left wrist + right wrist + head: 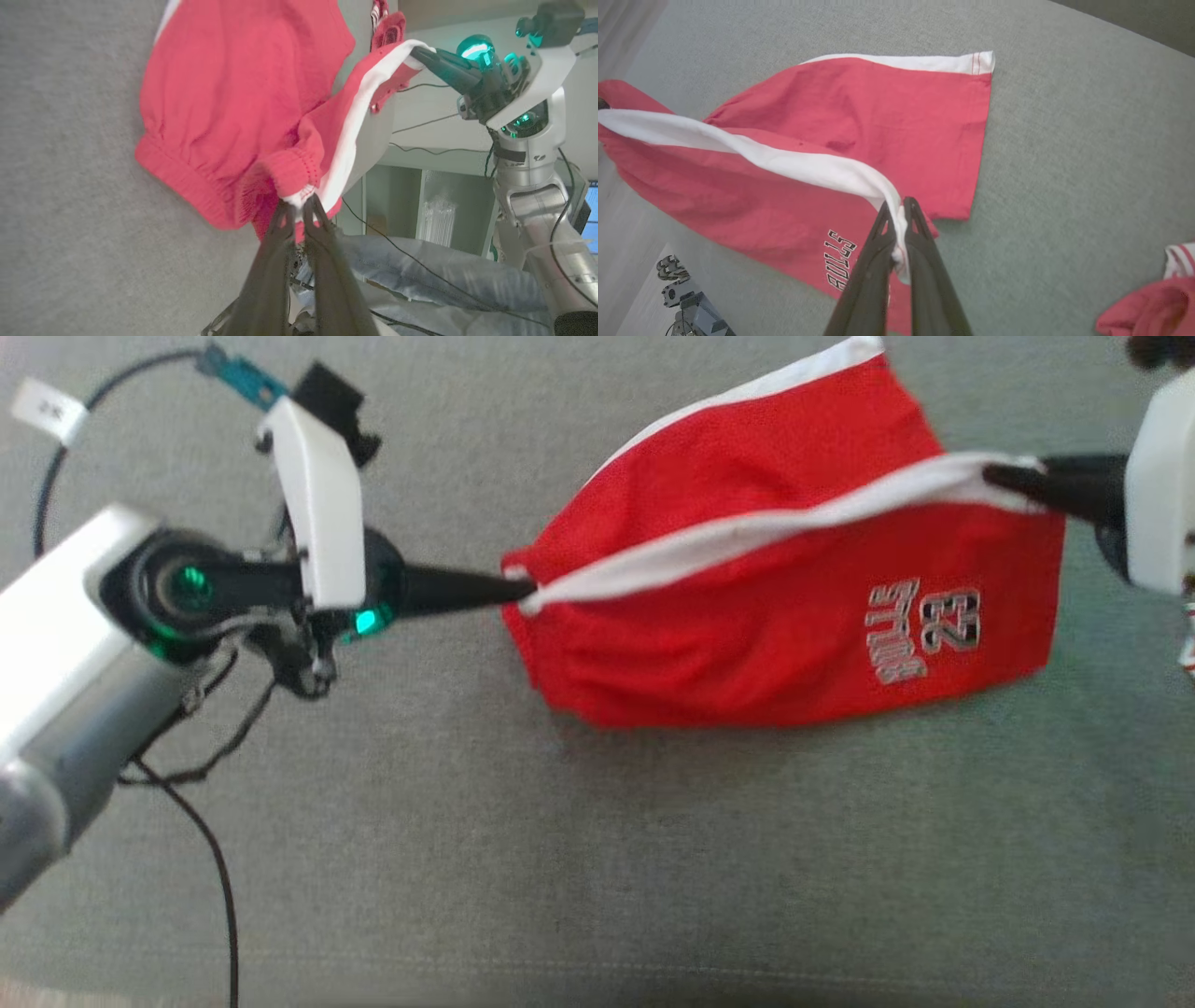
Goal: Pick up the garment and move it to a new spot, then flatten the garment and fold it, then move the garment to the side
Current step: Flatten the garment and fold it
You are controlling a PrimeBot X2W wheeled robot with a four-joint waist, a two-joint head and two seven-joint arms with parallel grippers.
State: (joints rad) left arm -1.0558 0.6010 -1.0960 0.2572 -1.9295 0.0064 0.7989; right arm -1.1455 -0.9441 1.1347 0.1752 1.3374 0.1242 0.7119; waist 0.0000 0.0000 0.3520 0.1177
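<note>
The garment (775, 644) is a pair of red shorts with a white side stripe and a black number print, held stretched above the grey padded surface (560, 859). My left gripper (527, 590) is shut on the stripe's waistband end. At the upper right my right gripper (994, 476) is shut on the stripe's hem end. The left wrist view shows my fingers (301, 210) pinching the gathered waistband of the shorts (233, 93), with the right gripper (416, 52) beyond. In the right wrist view the gripper (899, 207) clamps the white stripe of the shorts (878, 121).
Another red and white cloth (1153, 303) lies on the surface at the lower right of the right wrist view. Black cables (219, 859) hang from my left arm. A person's jeans-clad leg (444, 275) and shelving (420, 205) stand past the surface's edge.
</note>
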